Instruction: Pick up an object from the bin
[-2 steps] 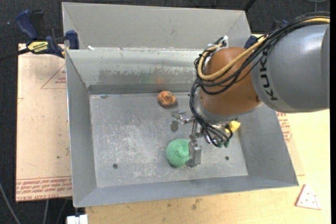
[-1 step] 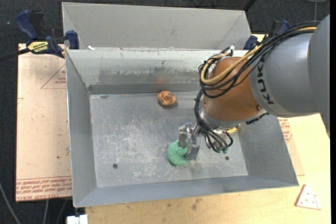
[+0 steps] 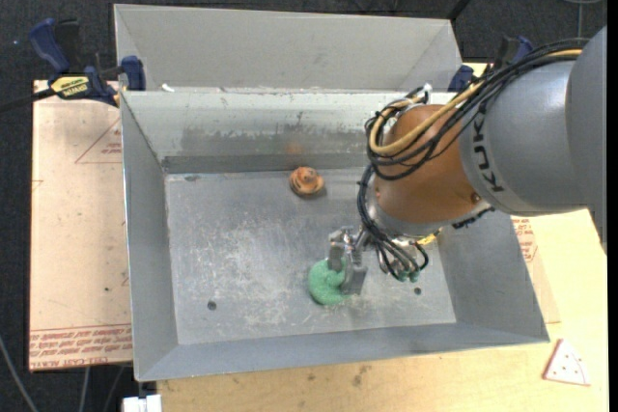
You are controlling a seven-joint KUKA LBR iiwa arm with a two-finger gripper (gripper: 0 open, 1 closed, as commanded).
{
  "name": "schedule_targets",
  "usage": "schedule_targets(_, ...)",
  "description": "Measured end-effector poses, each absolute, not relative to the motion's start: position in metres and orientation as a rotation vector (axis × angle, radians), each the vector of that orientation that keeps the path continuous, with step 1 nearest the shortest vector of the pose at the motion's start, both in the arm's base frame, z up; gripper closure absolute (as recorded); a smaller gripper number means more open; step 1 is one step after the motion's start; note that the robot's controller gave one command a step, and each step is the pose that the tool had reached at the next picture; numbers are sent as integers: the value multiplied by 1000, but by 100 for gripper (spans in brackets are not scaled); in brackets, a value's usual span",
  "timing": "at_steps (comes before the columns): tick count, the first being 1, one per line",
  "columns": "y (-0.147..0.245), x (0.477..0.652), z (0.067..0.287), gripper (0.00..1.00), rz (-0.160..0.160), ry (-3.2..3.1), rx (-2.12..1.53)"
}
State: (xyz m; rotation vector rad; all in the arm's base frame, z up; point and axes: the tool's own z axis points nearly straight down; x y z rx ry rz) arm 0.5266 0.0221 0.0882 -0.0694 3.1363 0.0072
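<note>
Green lump (image 3: 323, 288), its right edge hidden by the gripper (image 3: 345, 267), whose fingers (image 3: 335, 258) stand apart over it

Colours in the grey bin (image 3: 193, 236)
A green lump (image 3: 323, 288) at the tool (image 3: 345, 275); an orange-brown knob (image 3: 307, 180) beyond it.

We record one large grey metal arm (image 3: 541, 140) reaching in from the right and bending downward. Its rounded orange wrist cover (image 3: 425, 169) is looped with black and yellow cables (image 3: 406, 125). The small grey metal two-finger gripper (image 3: 345, 267) points down, low and left of the wrist.
</note>
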Motion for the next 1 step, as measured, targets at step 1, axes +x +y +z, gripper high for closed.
schedule_targets(1, 23, 525, 227, 100, 1, 3135, -131)
